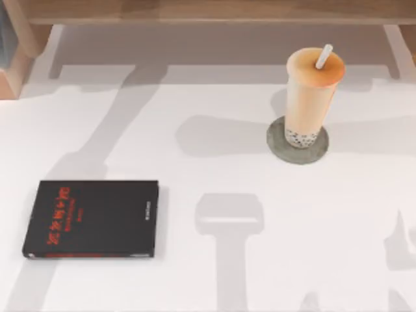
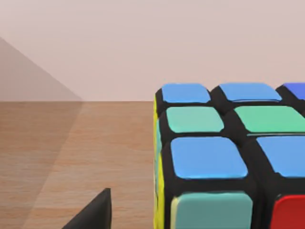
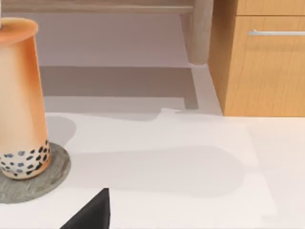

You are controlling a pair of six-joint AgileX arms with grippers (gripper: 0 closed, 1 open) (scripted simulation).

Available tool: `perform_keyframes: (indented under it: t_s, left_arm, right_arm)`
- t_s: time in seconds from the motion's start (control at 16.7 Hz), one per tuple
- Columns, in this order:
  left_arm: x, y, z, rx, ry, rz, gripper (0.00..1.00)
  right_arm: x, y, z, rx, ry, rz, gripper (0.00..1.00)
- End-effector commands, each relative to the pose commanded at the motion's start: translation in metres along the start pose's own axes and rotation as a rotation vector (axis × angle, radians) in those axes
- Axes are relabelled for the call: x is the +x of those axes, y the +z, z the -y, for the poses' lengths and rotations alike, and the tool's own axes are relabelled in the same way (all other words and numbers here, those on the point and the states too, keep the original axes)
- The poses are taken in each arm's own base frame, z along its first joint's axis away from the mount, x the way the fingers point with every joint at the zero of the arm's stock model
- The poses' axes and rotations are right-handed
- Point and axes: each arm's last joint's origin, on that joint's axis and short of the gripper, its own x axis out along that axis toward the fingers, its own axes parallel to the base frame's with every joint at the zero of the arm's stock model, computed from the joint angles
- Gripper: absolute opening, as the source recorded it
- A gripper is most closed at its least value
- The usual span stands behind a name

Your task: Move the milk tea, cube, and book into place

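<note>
Top view has the milk tea (image 1: 311, 97) standing upright on a round grey coaster (image 1: 275, 144), toward the far right of the white table (image 1: 195, 260). Its white straw (image 1: 324, 56) pokes up through the lid, and dark pearls sit at the base of the cup, just above the coaster's rim. Taking that coaster as the marker: a thin black book with red lettering (image 1: 91, 218) lies flat well off to its left and nearer the front edge, closed, cover up. A wooden shelf edge (image 1: 214, 10) runs along the back, beyond the coaster.

From the right wrist camera the milk tea (image 3: 20, 98) shows close by, planted on the coaster (image 3: 43, 183), touching it squarely. A dark finger tip (image 3: 93, 214) of the right gripper sits near the coaster, apart from the cup (whether those fingers are spread or closed, I cannot tell). Past the coaster stands a wooden drawer front with a metal handle (image 3: 276, 33).

The left wrist camera looks at the cube (image 2: 224, 157), its blue, green, yellow and red stickers framed in black, resting on a wooden surface (image 2: 71, 152). One dark finger tip (image 2: 95, 214) of the left gripper lies just beside the cube, not touching it; I cannot tell how its fingers are set.
</note>
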Motion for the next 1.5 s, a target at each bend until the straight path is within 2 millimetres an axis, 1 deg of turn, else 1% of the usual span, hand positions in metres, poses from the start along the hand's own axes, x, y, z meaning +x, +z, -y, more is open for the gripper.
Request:
perform_keyframes:
  t_s: [0.06, 0.12, 0.18, 0.24, 0.3, 0.42, 0.48, 0.6, 0.66, 0.78, 0.9, 1.02, 1.14, 1.2, 1.26, 1.32, 1.5]
  left_arm:
    - [0.0, 0.001, -0.001, -0.001, 0.003, 0.003, 1.0]
    - [-0.001, 0.006, -0.007, -0.006, 0.019, 0.022, 1.0]
    - [-0.002, 0.014, -0.018, -0.012, 0.043, 0.054, 1.0]
    - [-0.004, 0.025, -0.033, -0.017, 0.073, 0.099, 1.0]
    - [-0.005, 0.036, -0.052, -0.019, 0.106, 0.153, 1.0]
    - [-0.008, 0.054, -0.097, -0.011, 0.171, 0.275, 1.0]
    - [-0.008, 0.058, -0.122, 0.0, 0.206, 0.333, 1.0]
    - [-0.009, 0.057, -0.173, 0.029, 0.281, 0.419, 1.0]
    - [-0.01, 0.051, -0.197, 0.047, 0.3, 0.437, 1.0]
    - [-0.012, 0.025, -0.237, 0.079, 0.293, 0.421, 1.0]
    - [-0.016, -0.012, -0.27, 0.096, 0.234, 0.346, 1.0]
    - [-0.019, -0.057, -0.291, 0.089, 0.154, 0.239, 1.0]
    - [-0.02, -0.103, -0.303, 0.047, 0.086, 0.118, 1.0]
    - [-0.02, -0.122, -0.305, 0.021, 0.058, 0.064, 1.0]
    - [-0.018, -0.137, -0.304, -0.002, 0.033, 0.024, 1.0]
    - [-0.017, -0.146, -0.301, -0.015, 0.016, 0.001, 1.0]
    - [-0.017, -0.148, -0.301, -0.018, 0.011, -0.005, 1.0]
  right_arm:
    - [0.0, 0.0, 0.0, 0.0, 0.0, 0.0, 1.0]
    - [0.0, 0.0, 0.0, 0.0, 0.0, 0.0, 1.0]
    - [0.0, 0.0, 0.0, 0.0, 0.0, 0.0, 1.0]
    - [0.0, 0.0, 0.0, 0.0, 0.0, 0.0, 1.0]
    - [0.0, 0.0, 0.0, 0.0, 0.0, 0.0, 1.0]
    - [0.0, 0.0, 0.0, 0.0, 0.0, 0.0, 1.0]
    - [0.0, 0.0, 0.0, 0.0, 0.0, 0.0, 1.0]
    - [0.0, 0.0, 0.0, 0.0, 0.0, 0.0, 1.0]
    - [0.0, 0.0, 0.0, 0.0, 0.0, 0.0, 1.0]
    - [0.0, 0.0, 0.0, 0.0, 0.0, 0.0, 1.0]
    - [0.0, 0.0, 0.0, 0.0, 0.0, 0.0, 1.0]
    - [0.0, 0.0, 0.0, 0.0, 0.0, 0.0, 1.0]
    - [0.0, 0.0, 0.0, 0.0, 0.0, 0.0, 1.0]
    - [0.0, 0.0, 0.0, 0.0, 0.0, 0.0, 1.0]
    - [0.0, 0.0, 0.0, 0.0, 0.0, 0.0, 1.0]
    - [0.0, 0.0, 0.0, 0.0, 0.0, 0.0, 1.0]
    - [0.0, 0.0, 0.0, 0.0, 0.0, 0.0, 1.0]
